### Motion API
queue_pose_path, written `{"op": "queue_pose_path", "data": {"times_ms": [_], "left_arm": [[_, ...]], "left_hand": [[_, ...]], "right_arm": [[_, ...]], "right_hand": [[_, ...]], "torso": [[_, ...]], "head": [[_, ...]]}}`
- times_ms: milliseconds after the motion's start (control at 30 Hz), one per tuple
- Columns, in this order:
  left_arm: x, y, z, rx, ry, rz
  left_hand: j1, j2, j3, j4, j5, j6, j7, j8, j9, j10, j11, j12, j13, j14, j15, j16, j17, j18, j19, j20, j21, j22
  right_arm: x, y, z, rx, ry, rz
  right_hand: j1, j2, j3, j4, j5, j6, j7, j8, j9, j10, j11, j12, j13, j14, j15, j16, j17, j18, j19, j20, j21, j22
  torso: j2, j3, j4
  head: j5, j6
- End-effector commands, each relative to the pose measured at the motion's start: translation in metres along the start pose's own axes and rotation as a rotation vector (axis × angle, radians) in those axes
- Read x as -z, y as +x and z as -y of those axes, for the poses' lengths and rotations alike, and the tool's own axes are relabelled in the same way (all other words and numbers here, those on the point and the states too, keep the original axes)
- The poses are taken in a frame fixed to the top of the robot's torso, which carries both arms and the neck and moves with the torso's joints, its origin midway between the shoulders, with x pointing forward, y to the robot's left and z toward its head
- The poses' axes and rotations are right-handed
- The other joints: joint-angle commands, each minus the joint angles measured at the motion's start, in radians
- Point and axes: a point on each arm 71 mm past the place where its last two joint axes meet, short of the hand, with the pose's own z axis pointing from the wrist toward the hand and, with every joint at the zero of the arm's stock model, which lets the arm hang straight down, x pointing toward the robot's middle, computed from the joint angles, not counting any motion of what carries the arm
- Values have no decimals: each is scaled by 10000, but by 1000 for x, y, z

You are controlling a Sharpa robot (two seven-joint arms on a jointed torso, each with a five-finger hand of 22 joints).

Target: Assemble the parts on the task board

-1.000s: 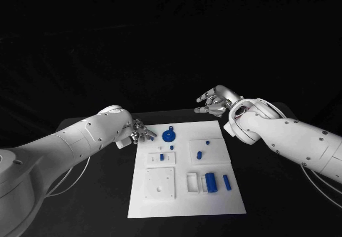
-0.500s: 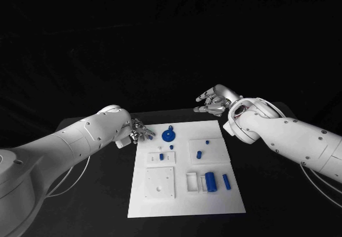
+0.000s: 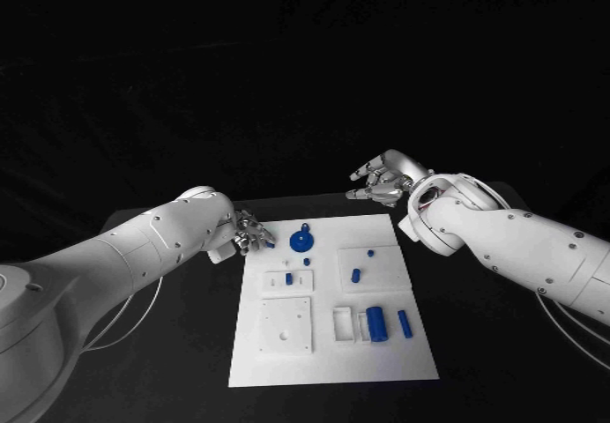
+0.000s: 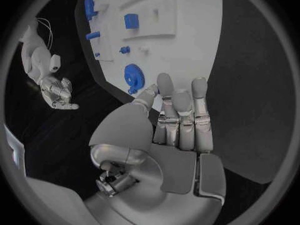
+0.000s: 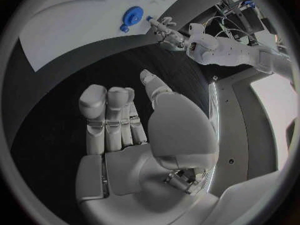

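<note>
The white task board (image 3: 333,361) lies in the middle of the black table. Near its far edge rests a blue gear (image 3: 301,241), also seen in the wrist views (image 4: 132,76) (image 5: 132,16). Small blue pegs (image 3: 357,276) stand mid-board, and a blue cylinder (image 3: 376,323) and a blue bar (image 3: 405,324) lie nearer me. My left hand (image 3: 250,235) is down on the board's far left corner, close to the gear, fingers closed on what is most likely a small blue peg. My right hand (image 3: 382,183) hangs beyond the far right corner, fingers apart and holding nothing (image 5: 119,120).
White raised blocks sit on the board: a square one (image 3: 286,327) at the near left, a smaller one (image 3: 287,283) above it, and a narrow one (image 3: 343,323) beside the cylinder. Black table surface (image 3: 509,352) surrounds the board.
</note>
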Motion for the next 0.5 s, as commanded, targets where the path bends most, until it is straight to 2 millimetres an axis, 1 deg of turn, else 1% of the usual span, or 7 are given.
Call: {"op": "queue_pose_path", "data": {"times_ms": [33, 67, 167, 267, 333, 367, 500], "left_arm": [[0, 2, 2, 171, 175, -50], [0, 1, 1, 215, 190, -9], [1, 1, 1, 392, 240, 82], [3, 1, 0, 615, 321, 185], [6, 1, -1, 791, 387, 239], [8, 0, -1, 892, 433, 264], [20, 0, 0, 1217, 649, 333]], "left_hand": [[-222, -198, 1160, -751, 364, 189, -125, 76, 1083, 201, -37, -69, -20, 43, -56, 37, 23, 8, -55, -1, 99, 207], [-288, -257, 1319, -756, 489, 225, -131, 95, 1252, 220, -43, -73, -20, 61, -68, 37, 36, 10, -57, -7, 129, 206], [-365, -370, 1494, -801, 831, 315, -151, 76, 1445, 278, -48, -70, -17, 115, -93, 37, 63, 19, -35, -30, 192, 207], [-406, -436, 1612, -849, 1007, 408, -165, 23, 1557, 327, -63, -56, -14, 159, -107, 35, 99, 25, -27, -43, 240, 204], [-431, -476, 1662, -885, 1142, 474, -174, -15, 1593, 348, -71, -37, -15, 195, -118, 37, 125, 31, -7, -55, 275, 203], [-440, -489, 1681, -900, 1202, 500, -179, -25, 1608, 359, -77, -28, -16, 207, -123, 38, 136, 33, -4, -60, 284, 202], [-525, -551, 1756, -974, 1448, 628, -206, -82, 1651, 394, -102, 52, -21, 286, -149, 51, 194, 42, 36, -84, 345, 201]], "right_arm": [[0, 0, 0, 99, -50, -5], [0, -1, 0, 102, -44, -2], [0, -1, 1, 113, -23, 7], [1, -2, 3, 127, 5, 19], [1, -3, 4, 132, 28, 26], [1, -4, 4, 134, 42, 30], [2, -5, 7, 143, 106, 46]], "right_hand": [[-40, -19, -19, 25, 62, -3, -20, -48, 2, -3, -55, 31, -12, 49, -17, -32, 9, 58, 358, 29, 1, 1037], [-40, -19, -19, 25, 62, -3, -20, -48, 2, -3, -55, 31, -12, 49, -17, -32, 9, 58, 358, 29, 1, 1037], [-40, -19, -19, 25, 62, -3, -20, -48, 2, -3, -55, 31, -12, 49, -17, -32, 9, 58, 358, 29, 1, 1037], [-40, -19, -19, 25, 62, -3, -20, -48, 2, -3, -55, 31, -12, 49, -17, -32, 9, 58, 358, 29, 1, 1037], [-40, -19, -19, 25, 62, -3, -20, -48, 2, -3, -55, 31, -12, 49, -17, -32, 9, 58, 358, 29, 1, 1037], [-40, -19, -19, 25, 62, -3, -20, -48, 2, -3, -55, 31, -12, 49, -17, -32, 9, 58, 358, 29, 1, 1037], [-40, -19, -19, 25, 62, -3, -20, -48, 2, -3, -55, 31, -12, 49, -17, -32, 9, 58, 358, 29, 1, 1037]], "torso": [[-18, -7, 18], [-20, -7, 16], [-25, -11, 22], [-66, -33, 52], [-108, -60, 77], [-115, -65, 81], [-186, -127, 139]], "head": [[3, -17], [11, -18], [24, -5], [39, -42], [47, -65], [53, -74], [76, -145]]}}
